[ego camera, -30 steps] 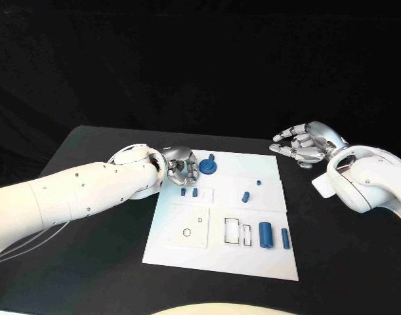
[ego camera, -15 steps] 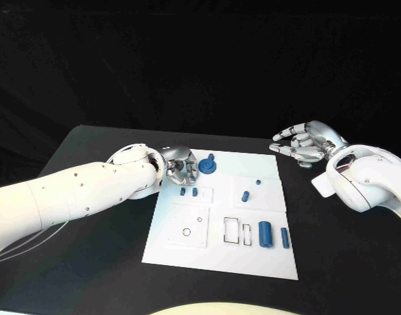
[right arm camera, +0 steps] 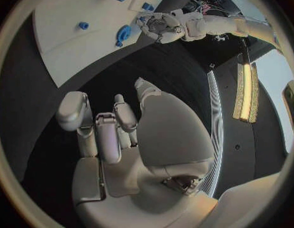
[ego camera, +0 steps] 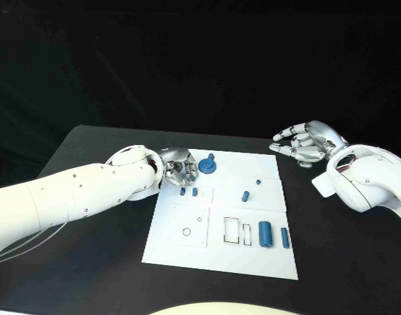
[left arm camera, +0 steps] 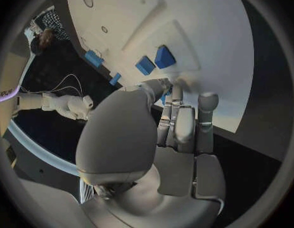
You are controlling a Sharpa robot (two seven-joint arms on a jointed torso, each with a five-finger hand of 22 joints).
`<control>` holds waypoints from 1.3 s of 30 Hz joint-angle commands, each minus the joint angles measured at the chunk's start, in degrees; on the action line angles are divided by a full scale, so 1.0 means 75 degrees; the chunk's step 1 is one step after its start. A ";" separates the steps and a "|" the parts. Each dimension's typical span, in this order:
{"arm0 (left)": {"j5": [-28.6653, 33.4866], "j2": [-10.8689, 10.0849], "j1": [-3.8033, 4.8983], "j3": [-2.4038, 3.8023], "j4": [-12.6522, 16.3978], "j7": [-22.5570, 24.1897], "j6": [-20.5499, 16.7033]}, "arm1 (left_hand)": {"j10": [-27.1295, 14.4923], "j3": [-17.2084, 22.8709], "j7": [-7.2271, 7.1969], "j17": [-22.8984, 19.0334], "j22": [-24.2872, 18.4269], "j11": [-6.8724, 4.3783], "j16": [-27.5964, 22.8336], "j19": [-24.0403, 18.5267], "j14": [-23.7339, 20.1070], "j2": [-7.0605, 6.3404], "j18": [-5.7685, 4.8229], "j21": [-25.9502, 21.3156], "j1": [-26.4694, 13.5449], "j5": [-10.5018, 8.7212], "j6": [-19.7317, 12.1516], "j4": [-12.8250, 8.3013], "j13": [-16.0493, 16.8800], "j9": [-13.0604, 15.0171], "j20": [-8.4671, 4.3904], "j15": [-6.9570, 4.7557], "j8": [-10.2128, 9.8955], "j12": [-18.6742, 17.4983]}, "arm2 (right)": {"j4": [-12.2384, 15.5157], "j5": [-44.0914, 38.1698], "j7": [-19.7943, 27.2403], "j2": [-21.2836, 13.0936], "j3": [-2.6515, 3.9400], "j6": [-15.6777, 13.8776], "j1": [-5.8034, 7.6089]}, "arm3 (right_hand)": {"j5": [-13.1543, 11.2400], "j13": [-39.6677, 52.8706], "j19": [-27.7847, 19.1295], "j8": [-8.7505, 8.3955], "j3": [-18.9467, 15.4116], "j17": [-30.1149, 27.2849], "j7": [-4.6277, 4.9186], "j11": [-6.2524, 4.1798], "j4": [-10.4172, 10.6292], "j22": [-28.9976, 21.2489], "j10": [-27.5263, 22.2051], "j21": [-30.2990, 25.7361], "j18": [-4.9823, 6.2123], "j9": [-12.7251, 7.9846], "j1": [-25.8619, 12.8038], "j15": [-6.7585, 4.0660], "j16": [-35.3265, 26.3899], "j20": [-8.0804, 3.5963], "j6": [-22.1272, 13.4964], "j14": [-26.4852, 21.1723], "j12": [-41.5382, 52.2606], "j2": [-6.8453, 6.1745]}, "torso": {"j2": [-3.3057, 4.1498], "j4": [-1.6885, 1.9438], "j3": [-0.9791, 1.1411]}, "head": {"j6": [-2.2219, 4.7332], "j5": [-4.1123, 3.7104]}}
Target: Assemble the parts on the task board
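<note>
The task board (ego camera: 221, 246) lies flat in the middle of the black worktop (ego camera: 86, 256), long side running away from the robot. Dark worktop shows on all four sides of it — a broad strip to the left and to the right, a narrower band at the far edge.

Left hand (ego camera: 180, 168) sits at the board's far-left edge, fingers (left arm camera: 185, 121) curled in and pointing down at the white surface. Whether anything is between them I cannot tell. Just beside it on the board stands a round blue part (ego camera: 208, 165) with a small stem.

Right hand (ego camera: 303, 146) hovers off the board's far-right corner, above bare worktop, well apart from every part; fingers curled loosely, spread, holding nothing.

Parts on the board:
- two small blue blocks (ego camera: 188, 191) side by side, near the left hand
- a short blue peg (ego camera: 245, 195) mid-board, with a tiny blue stud (ego camera: 258, 182) beyond it
- a blue cylinder (ego camera: 266, 233) and a slimmer blue bar (ego camera: 285, 237) at the near right, lying parallel beside outlined rectangular recesses (ego camera: 237, 230)

Left wrist view: fingertips close above the board, the two blocks (larger here) just beyond them. Right wrist view: the open palm, and the left hand (right arm camera: 161, 26) across the board next to the round part.
</note>
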 commanded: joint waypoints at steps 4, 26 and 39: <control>0.0074 0.0008 0.0002 0.0004 0.0006 0.0015 0.0021 | -0.0029 0.0018 0.0000 -0.0029 -0.0027 0.0048 -0.0014 -0.0065 -0.0003 -0.0015 -0.0060 -0.0045 -0.0091 -0.0033 -0.0184 -0.0027 0.0038 -0.0037 0.0009 0.0063 -0.0186 -0.0043 | 0.0002 -0.0031 0.0081 -0.0001 0.0001 0.0063 -0.0005 | 0.0008 0.0011 0.0058 0.0027 0.0023 0.0698 -0.0037 -0.0029 -0.0018 0.0009 0.0044 0.0019 0.0051 0.0010 -0.0007 -0.0021 -0.0031 -0.0010 0.0025 0.0471 0.0034 0.0091 | -0.0001 -0.0003 0.0002 | 0.0003 0.0005; 0.0091 -0.0131 0.0003 0.0004 0.0060 -0.0160 0.0210 | 0.0041 -0.0100 -0.0053 0.0043 -0.0046 0.0019 0.0024 -0.0078 0.0009 -0.0169 -0.0058 -0.0079 -0.0209 -0.0036 -0.0621 0.0005 0.0183 -0.0150 0.0001 0.0046 -0.0607 0.0027 | -0.0010 -0.0035 0.0005 -0.0033 0.0001 0.0153 -0.0005 | 0.0008 -0.2189 -0.0529 0.0050 0.0049 -0.0259 -0.0042 -0.0043 -0.0013 -0.0793 -0.1545 -0.1181 0.0269 -0.0002 0.0047 -0.0031 -0.0606 -0.0019 -0.0048 0.0140 -0.1825 0.0015 | 0.0001 -0.0005 -0.0002 | 0.0012 -0.0015; 0.0869 -0.0447 0.0016 0.0110 -0.0039 -0.0092 -0.0054 | -0.0403 -0.0033 0.0136 -0.1024 -0.1099 0.0201 -0.0348 -0.0910 -0.0564 0.0012 0.0136 -0.0667 -0.0040 -0.0023 -0.0292 -0.0045 0.0208 -0.0128 0.0063 0.0187 -0.0566 -0.0193 | -0.0152 -0.0931 0.0034 0.0001 -0.0024 0.0515 -0.0012 | 0.0008 -0.6044 -0.0885 0.0218 0.0927 -0.1480 0.0093 0.0131 -0.0210 -0.1427 -0.2459 -0.2236 0.0397 0.0029 0.0926 0.0070 -0.1439 0.0069 0.0155 -0.0227 -0.6066 -0.0610 | -0.0010 -0.0004 -0.0004 | 0.0029 -0.0101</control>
